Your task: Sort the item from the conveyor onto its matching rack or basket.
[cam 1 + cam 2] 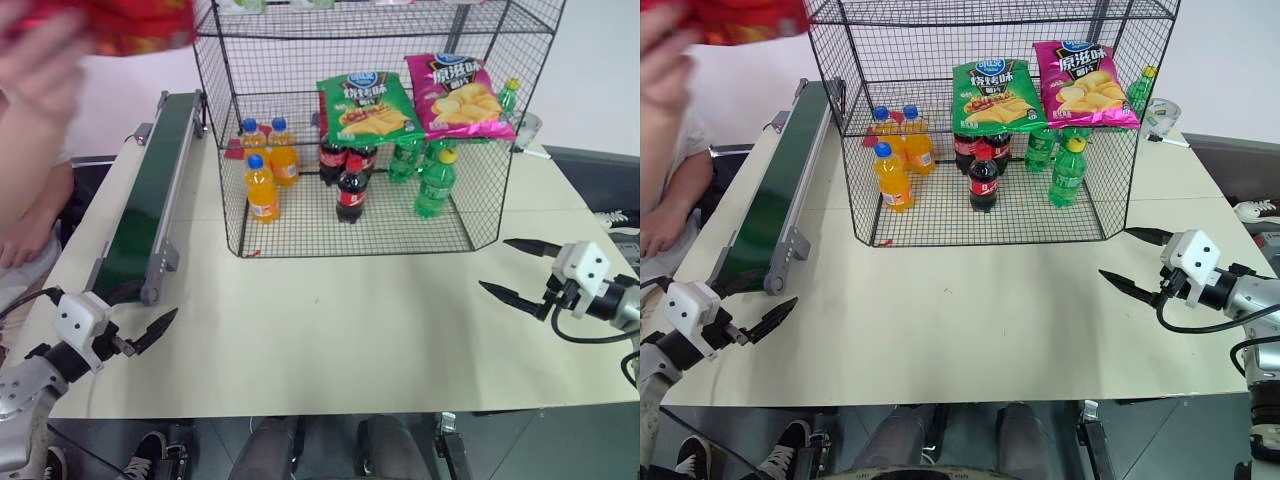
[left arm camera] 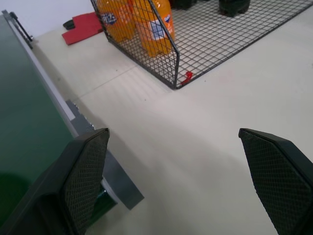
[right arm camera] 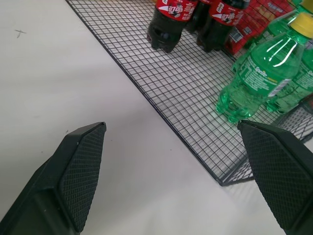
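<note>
- Red chip bag (image 1: pixel 120 25) is up at the far left corner, held in a person's hand (image 1: pixel 40 65) above the far end of the conveyor (image 1: pixel 150 190), so it's not on the belt.
- Conveyor runs along the left side of the cream bench (image 1: pixel 350 330); the green belt has nothing on it that I can see.
- Black wire rack (image 1: pixel 360 130) sits at the back middle of the bench. Bottom tier has orange soda bottles (image 1: pixel 265 170) on the left, cola bottles (image 1: pixel 350 175) in the middle and green soda bottles (image 1: pixel 430 170) on the right.
- Green chip bag (image 1: pixel 365 105) and pink chip bag (image 1: pixel 458 95) lean side by side at the rack's front, above the bottles.
- Left end effector (image 1: pixel 135 340) hangs just off the near end of the conveyor, fingers spread wide, holding nothing.
- Right end effector (image 1: pixel 520 270) is over the bench near the rack's right front corner, also wide open and empty.
</note>
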You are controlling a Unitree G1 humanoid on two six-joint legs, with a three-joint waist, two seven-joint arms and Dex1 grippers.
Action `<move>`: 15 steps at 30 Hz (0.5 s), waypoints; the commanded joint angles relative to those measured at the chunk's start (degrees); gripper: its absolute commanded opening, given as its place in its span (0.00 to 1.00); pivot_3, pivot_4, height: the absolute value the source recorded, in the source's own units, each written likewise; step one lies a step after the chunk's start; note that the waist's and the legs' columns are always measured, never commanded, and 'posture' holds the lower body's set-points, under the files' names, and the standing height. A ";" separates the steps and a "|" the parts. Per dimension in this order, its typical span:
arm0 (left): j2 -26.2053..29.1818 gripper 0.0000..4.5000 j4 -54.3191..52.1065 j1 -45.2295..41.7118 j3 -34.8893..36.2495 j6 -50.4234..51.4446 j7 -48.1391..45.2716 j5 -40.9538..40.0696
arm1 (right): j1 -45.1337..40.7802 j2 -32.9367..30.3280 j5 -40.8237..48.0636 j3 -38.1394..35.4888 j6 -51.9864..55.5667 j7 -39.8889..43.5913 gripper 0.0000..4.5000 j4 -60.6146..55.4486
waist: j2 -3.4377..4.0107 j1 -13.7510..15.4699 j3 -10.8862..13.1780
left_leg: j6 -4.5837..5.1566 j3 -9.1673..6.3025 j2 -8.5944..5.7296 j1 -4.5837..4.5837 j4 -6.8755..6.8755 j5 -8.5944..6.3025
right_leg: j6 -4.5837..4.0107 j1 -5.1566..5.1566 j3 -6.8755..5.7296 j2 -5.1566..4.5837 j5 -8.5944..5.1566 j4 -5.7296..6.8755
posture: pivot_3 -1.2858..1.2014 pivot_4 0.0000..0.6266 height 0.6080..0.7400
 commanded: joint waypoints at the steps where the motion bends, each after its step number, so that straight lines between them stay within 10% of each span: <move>1: 0.67 0.99 -0.99 0.66 2.18 -0.59 0.52 0.02 | -1.22 -0.01 0.28 -0.28 -0.41 0.09 1.00 -0.31 | 0.00 0.00 0.00 | 0.00 0.00 0.00 0.00 0.00 0.00 | 0.00 0.00 0.00 0.00 0.00 -0.01 | 0.52 0.24 1.00; 15: 1.27 0.99 0.03 1.68 5.29 -0.33 1.52 -1.18 | -1.26 2.66 3.36 0.37 6.41 -1.05 1.00 -8.53 | 0.00 0.02 0.00 | 0.00 0.00 0.04 0.00 -0.03 0.00 | -0.02 -0.02 -0.01 0.02 0.01 -0.04 | 0.52 0.24 1.00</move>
